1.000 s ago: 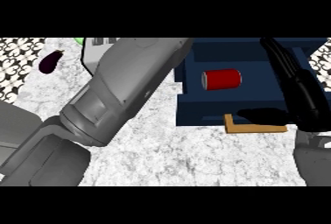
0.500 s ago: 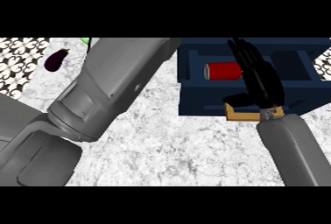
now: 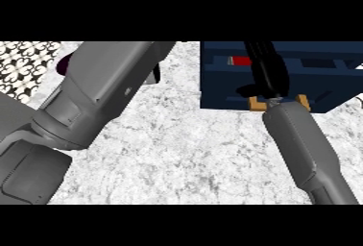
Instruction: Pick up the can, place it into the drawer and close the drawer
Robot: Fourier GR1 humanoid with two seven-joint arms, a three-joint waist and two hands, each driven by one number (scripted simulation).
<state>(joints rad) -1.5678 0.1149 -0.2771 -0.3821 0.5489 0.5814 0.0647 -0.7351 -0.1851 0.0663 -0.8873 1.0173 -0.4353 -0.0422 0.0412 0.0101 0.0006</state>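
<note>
The red can lies inside the open navy drawer at the upper right, partly hidden by my right hand. My right hand is open. Its straight fingers lie across the drawer's front and reach over the inside beside the can, and the thumb rests on the front panel. The wooden drawer handle peeks out on both sides of my right wrist. My left forearm runs from the lower left to the top edge. My left hand is out of view.
A dark purple vegetable lies by the left forearm, near a black-and-white patterned surface. The speckled white counter spreads between my two forearms. Something white touches the right edge.
My right hand swung from the drawer's right side onto its front. The drawer front and the can have slid farther from me, and more of the can is now covered.
</note>
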